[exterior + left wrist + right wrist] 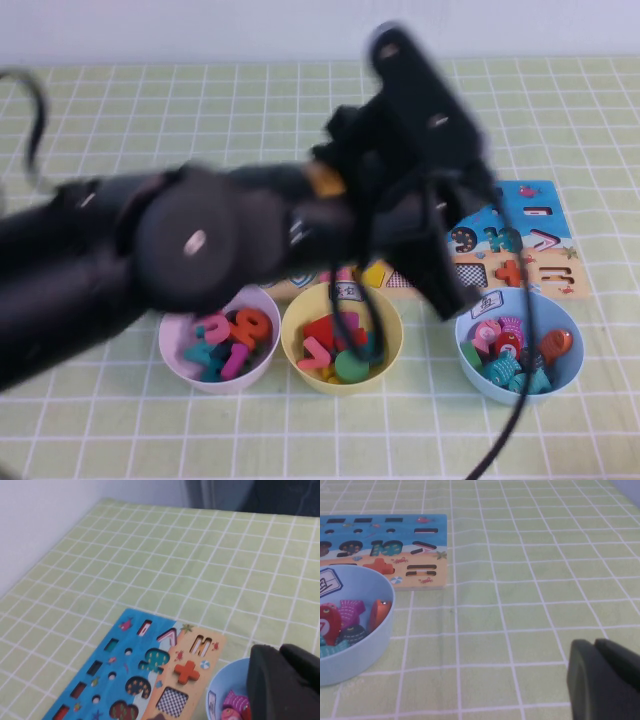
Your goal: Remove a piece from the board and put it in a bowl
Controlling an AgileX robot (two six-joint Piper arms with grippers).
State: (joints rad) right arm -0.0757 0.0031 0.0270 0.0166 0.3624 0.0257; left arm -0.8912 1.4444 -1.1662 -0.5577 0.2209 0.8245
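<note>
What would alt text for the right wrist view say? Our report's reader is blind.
The right gripper hangs low over the green checked tablecloth, off to one side of the light blue bowl of coloured pieces. The puzzle board lies just beyond the bowl.

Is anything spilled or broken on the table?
Nothing stands out. The long wooden puzzle board lies flat, and the pink, yellow and light blue plastic bowls stand upright with pieces inside. The left gripper hangs above the blue bowl; the right gripper is over bare cloth.
</note>
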